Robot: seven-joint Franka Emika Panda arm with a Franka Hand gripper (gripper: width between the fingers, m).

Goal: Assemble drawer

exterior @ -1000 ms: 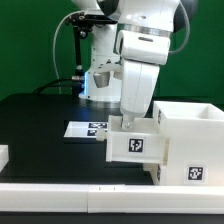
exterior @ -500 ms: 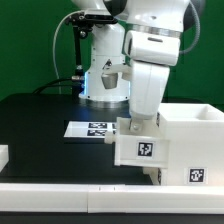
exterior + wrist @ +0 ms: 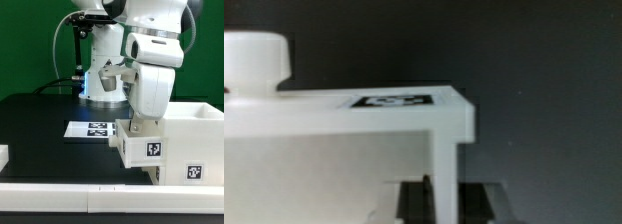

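Note:
My gripper is shut on the wall of a small white drawer tray with a black-and-white tag on its front. It holds the tray partly inside the large white drawer housing at the exterior view's right. In the wrist view the two dark fingertips pinch the tray's thin wall, my gripper closed around it. The tray fills most of that view, with its round knob and a tag on its top edge.
The marker board lies on the black table behind the tray. A small white part shows at the exterior view's left edge. A white ledge runs along the table's front. The robot base stands at the back.
The arm has carried the tray toward the exterior view's right, into the housing, and slightly lower. The grip is unchanged.

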